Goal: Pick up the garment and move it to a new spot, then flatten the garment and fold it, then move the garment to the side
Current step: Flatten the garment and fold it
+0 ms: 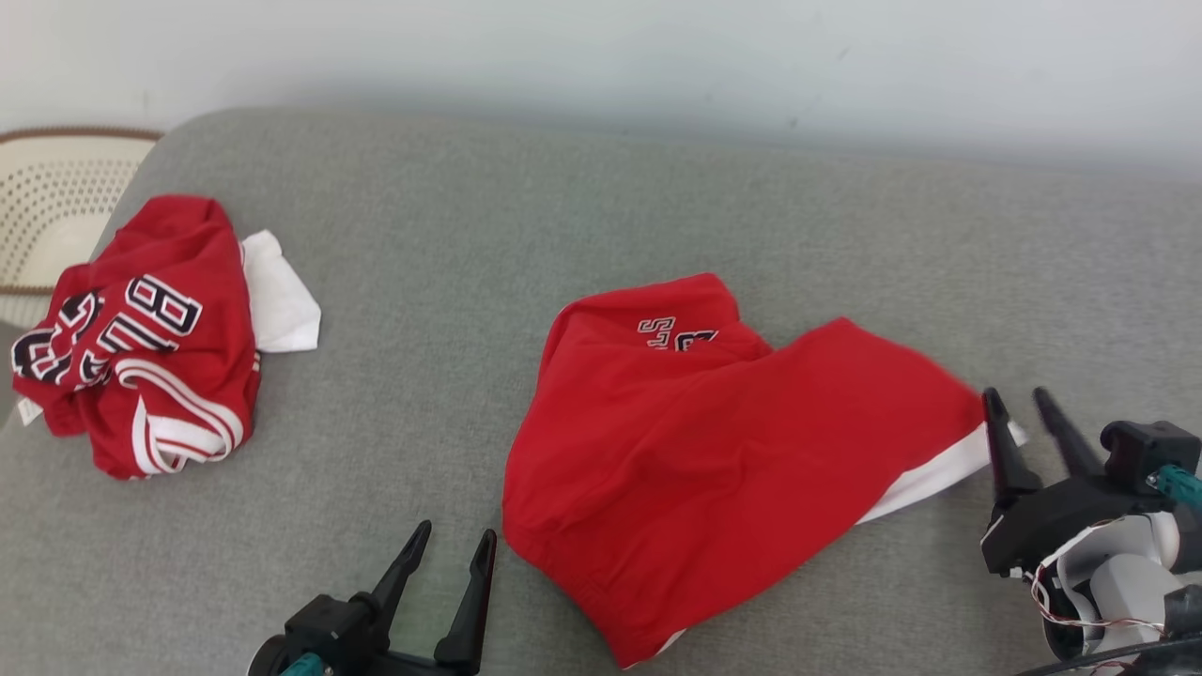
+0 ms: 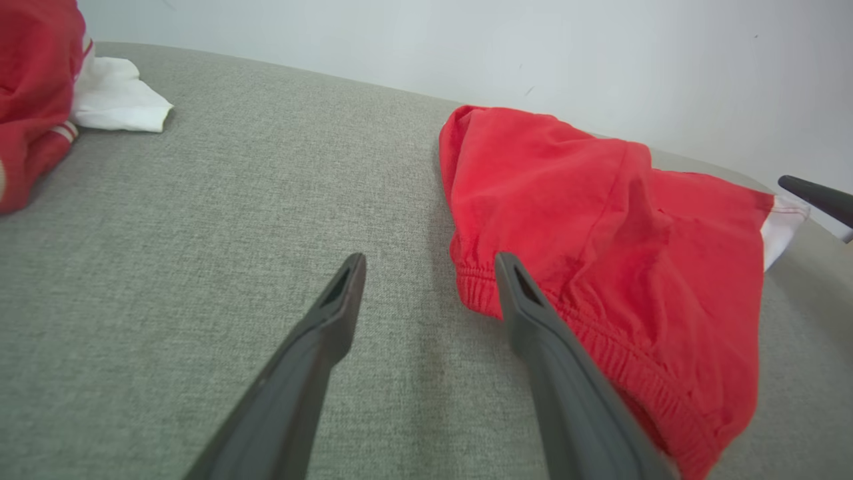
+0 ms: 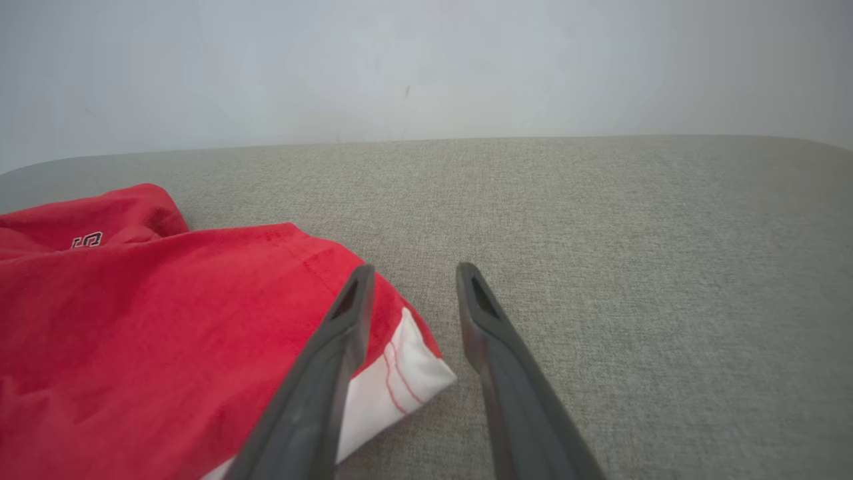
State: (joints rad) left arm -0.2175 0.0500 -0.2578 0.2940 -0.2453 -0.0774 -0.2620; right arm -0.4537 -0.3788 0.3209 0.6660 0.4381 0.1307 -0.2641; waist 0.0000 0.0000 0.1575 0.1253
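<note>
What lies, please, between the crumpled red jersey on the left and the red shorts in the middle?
The stretch is bare grey upholstery, as the head view shows; a white cloth pokes out beside the jersey, apart from the shorts.

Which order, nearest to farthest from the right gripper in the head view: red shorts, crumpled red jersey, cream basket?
From the right gripper:
1. red shorts, white hem right beside it.
2. crumpled red jersey, far left on the cushion.
3. cream basket, past the cushion's left edge.
</note>
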